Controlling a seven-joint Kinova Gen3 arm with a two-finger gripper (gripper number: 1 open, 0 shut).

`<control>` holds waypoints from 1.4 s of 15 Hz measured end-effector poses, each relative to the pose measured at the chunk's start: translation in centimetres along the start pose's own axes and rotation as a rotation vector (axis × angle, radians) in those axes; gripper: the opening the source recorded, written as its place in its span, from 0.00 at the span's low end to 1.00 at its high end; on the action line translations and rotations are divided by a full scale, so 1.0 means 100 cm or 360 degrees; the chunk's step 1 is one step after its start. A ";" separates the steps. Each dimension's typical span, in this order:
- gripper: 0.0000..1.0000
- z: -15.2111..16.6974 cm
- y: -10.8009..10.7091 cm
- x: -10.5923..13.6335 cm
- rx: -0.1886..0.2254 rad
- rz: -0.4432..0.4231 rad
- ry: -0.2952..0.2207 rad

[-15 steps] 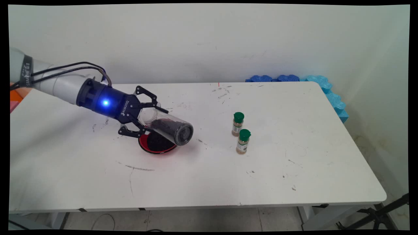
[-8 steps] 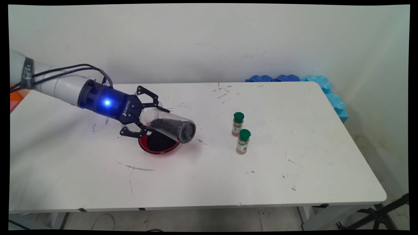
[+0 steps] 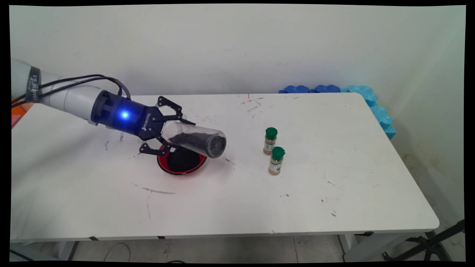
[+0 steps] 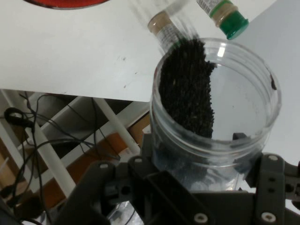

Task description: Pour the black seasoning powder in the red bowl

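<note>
My gripper (image 3: 179,135) is shut on a clear plastic jar (image 3: 196,139), gripping it near its mouth. The jar lies almost level in the air, its closed base pointing right. Black grains (image 3: 187,140) lie along its lower side. Just below it a red bowl (image 3: 162,167) holding more black grains stands on the table. The jar's base hangs slightly past the bowl's right rim. In the hand view the jar (image 4: 234,112) fills the space between the fingers (image 4: 140,161), with the grains (image 4: 187,89) heaped on its left wall.
Two small spice bottles with green caps (image 3: 270,141) (image 3: 276,160) stand upright to the right of the bowl. Blue foam pieces (image 3: 371,102) line the table's far right corner. The white table (image 3: 237,207) has scuff marks.
The gripper has moved slightly right with the jar. The jar's base has risen, so the jar lies closer to level than before.
</note>
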 end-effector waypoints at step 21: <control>0.00 0.007 0.002 -0.001 -0.0071 -0.0156 -0.0025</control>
